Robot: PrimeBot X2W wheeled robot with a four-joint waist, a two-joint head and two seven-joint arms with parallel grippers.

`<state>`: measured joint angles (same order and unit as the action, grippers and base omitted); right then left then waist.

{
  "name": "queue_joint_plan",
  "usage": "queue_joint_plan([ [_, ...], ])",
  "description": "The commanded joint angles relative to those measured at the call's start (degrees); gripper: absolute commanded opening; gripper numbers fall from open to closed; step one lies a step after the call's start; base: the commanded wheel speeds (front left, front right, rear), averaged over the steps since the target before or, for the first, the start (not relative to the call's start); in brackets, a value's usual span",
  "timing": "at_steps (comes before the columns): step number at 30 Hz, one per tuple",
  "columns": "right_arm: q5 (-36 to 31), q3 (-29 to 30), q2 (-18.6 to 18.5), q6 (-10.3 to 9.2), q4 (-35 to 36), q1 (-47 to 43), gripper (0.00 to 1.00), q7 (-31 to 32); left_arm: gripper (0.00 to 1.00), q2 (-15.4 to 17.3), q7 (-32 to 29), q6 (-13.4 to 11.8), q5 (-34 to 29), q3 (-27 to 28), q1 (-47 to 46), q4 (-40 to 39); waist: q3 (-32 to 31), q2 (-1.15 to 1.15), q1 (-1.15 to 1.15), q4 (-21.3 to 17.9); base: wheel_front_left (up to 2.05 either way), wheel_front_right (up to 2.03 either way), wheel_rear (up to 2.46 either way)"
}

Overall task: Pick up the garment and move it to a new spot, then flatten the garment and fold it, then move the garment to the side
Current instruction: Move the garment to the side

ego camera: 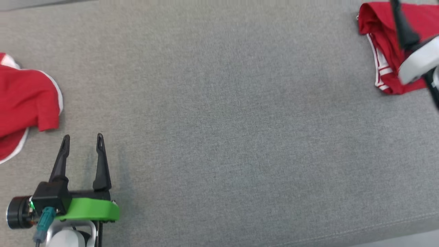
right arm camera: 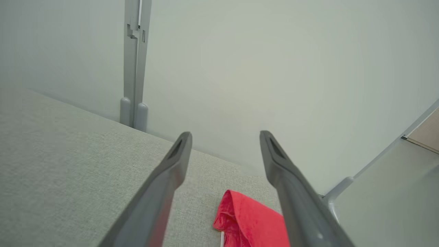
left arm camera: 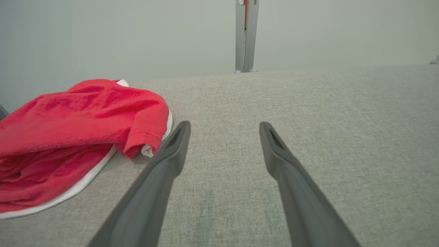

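The folded garment [ego camera: 380, 34] is red with white stripes along one edge. The second garment [ego camera: 24, 92] is red with white hem trim. The work surface [ego camera: 219, 137] is mottled grey weave. The left gripper [ego camera: 82, 139] has black fingers [ego camera: 102, 164], a bright green bracket [ego camera: 89, 209] and a teal connector [ego camera: 46, 219].

left garment [ego camera: 24, 96]: cut by frame edge | folded garment [ego camera: 380, 31]: partly behind blurred right arm [ego camera: 416, 63]

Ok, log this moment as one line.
left gripper: open, beside crumpled red garment | right gripper: open, above folded red garment | step: garment folded, lying at right side
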<state>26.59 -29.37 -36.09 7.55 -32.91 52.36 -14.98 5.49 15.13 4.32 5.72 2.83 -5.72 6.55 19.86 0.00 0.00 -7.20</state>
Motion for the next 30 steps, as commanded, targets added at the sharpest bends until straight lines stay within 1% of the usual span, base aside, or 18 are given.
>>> queue_joint_plan([
  [1, -1.06, 2.46, 1.08, -0.13, 2.11, -3.39, 1.0, -0.2, 1.0, -0.34, -0.01, -0.17, 0.01, 0.24, 1.4, 0.09, -6.1, 0.0, 0.0, 2.52, 0.0, 0.0, 0.0],
  [10, -5.25, 16.75, 9.72, -0.12, 14.35, -26.64, 1.0, -0.21, 1.0, -1.25, 0.0, 0.47, 0.21, -0.21, 3.93, 2.21, -11.37, 0.0, 0.0, 4.93, 0.0, 0.0, 0.0],
  [16, -7.52, 22.76, 15.91, -0.12, 21.74, -40.1, 1.0, -0.22, 1.0, -1.55, -0.01, 1.01, -0.35, -0.91, 4.01, 3.75, -13.53, 0.0, 0.0, 5.97, 0.0, 0.0, 0.0],
  [22, -8.62, 25.15, 21.44, -0.12, 25.08, -49.14, 1.0, -0.23, 1.0, -1.72, 0.0, 1.25, -0.58, -1.28, 4.65, 4.89, -15.67, 0.0, 0.0, 6.4, 0.0, 0.0, 0.0],
  [30, -8.98, 25.28, 25.35, -0.12, 26.88, -54.96, 1.0, -0.23, 1.0, -1.82, 0.0, 1.64, -0.62, -1.07, 6.4, 6.24, -18.82, 0.0, 0.0, 6.65, 0.0, 0.0, 0.0],
])
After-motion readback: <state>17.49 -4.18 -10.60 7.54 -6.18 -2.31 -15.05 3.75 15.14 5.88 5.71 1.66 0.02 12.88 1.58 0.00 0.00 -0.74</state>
